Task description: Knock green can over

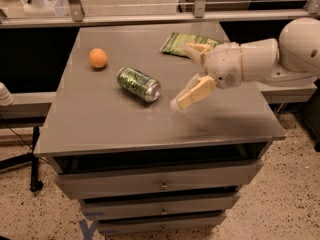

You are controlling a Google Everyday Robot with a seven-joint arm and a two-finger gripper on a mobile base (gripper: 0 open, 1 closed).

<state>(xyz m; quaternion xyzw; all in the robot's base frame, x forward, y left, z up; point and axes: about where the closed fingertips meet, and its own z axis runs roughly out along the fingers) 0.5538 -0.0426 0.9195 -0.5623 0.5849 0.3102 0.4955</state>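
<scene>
The green can (pixel 138 84) lies on its side near the middle of the grey cabinet top (pixel 120 124), silver end pointing to the front right. My gripper (pixel 189 73) is to the right of the can, apart from it, above the cabinet top. Its two cream fingers (pixel 196 92) are spread wide and hold nothing.
An orange (pixel 98 58) sits at the left of the cabinet top, behind the can. A flat green snack bag (pixel 186 42) lies at the back, partly behind my gripper. The cabinet has several drawers below. A rail runs along the back.
</scene>
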